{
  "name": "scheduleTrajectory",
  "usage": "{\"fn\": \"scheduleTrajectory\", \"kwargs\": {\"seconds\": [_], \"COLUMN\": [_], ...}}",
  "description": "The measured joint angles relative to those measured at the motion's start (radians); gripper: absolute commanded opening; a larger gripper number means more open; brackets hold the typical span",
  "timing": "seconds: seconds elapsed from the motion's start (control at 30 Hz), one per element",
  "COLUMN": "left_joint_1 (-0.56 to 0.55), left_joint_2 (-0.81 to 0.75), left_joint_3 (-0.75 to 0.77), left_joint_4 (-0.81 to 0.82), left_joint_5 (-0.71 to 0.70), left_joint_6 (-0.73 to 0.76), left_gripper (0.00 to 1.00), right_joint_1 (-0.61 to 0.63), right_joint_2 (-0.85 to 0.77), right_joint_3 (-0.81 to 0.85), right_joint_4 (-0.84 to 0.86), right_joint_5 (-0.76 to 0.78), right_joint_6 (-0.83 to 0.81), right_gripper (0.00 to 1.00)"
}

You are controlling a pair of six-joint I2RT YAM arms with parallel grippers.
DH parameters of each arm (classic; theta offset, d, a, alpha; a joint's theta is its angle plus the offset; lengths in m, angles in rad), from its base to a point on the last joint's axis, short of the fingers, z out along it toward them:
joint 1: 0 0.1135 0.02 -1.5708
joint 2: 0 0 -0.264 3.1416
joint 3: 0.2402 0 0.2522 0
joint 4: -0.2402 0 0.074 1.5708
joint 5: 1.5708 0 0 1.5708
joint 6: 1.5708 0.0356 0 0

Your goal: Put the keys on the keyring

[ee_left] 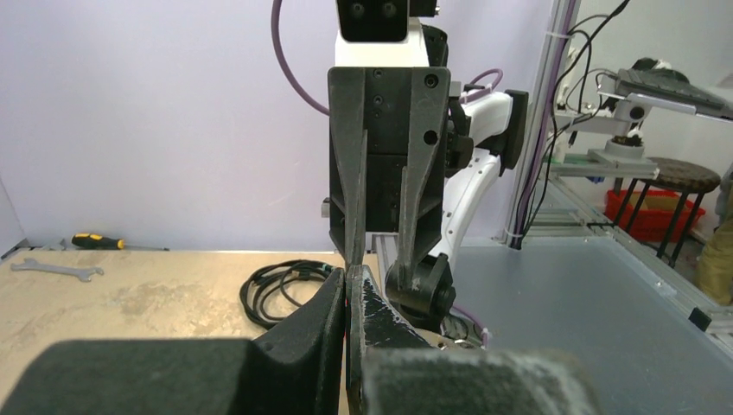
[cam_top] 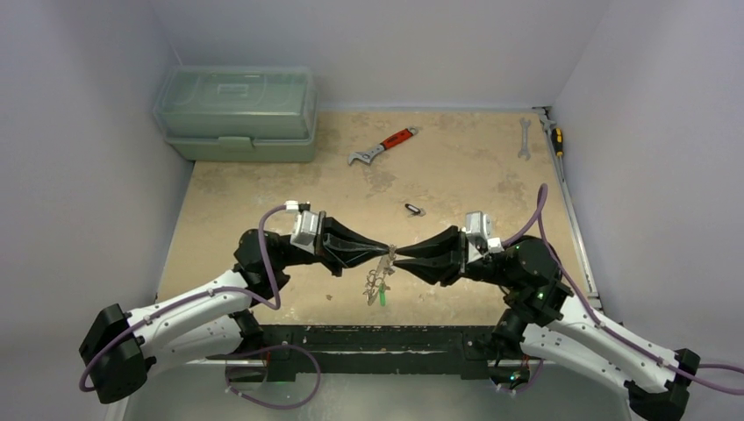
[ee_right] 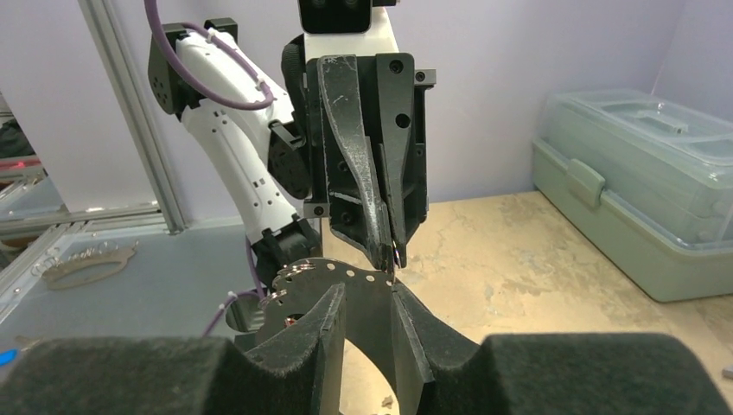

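The keyring [cam_top: 382, 267] hangs between the two gripper tips above the table's near middle, with several keys [cam_top: 377, 288] dangling under it, one with a green tag. In the right wrist view the keyring [ee_right: 328, 275] is a curved flat metal piece with a row of holes and small rings. My left gripper [cam_top: 386, 250] is shut and pinches its upper end [ee_right: 391, 252]; a red sliver shows between its fingers [ee_left: 347, 290]. My right gripper [ee_right: 369, 292] faces it tip to tip. Its fingers stand apart and the metal piece lies behind them. A loose key [cam_top: 414, 209] lies on the table farther back.
A red-handled wrench [cam_top: 383, 146] lies at the back middle. A spanner [cam_top: 525, 138] and a screwdriver [cam_top: 556, 138] lie at the back right. A green toolbox [cam_top: 237, 112] stands at the back left. A coiled black cable [ee_left: 277, 290] lies near the table's edge.
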Motion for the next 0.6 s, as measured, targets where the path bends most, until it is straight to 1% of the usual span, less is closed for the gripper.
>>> {"fn": "scheduleTrajectory", "kwargs": {"seconds": [0.43, 0.6], "left_joint_1": [0.000, 0.000], "left_joint_2": [0.088, 0.109], "left_joint_3": [-0.086, -0.089], "left_joint_4": [0.380, 0.462], "left_joint_5": [-0.063, -0.087], "left_joint_6": [-0.196, -0.225], "left_gripper": [0.00, 0.00], "right_joint_1": [0.000, 0.000], "right_joint_2": [0.039, 0.062], "right_joint_3": [-0.007, -0.024], "right_joint_4": [0.077, 0.129], "right_joint_5": [0.044, 0.046], "right_joint_6": [0.044, 0.083], "right_gripper": [0.23, 0.23]}}
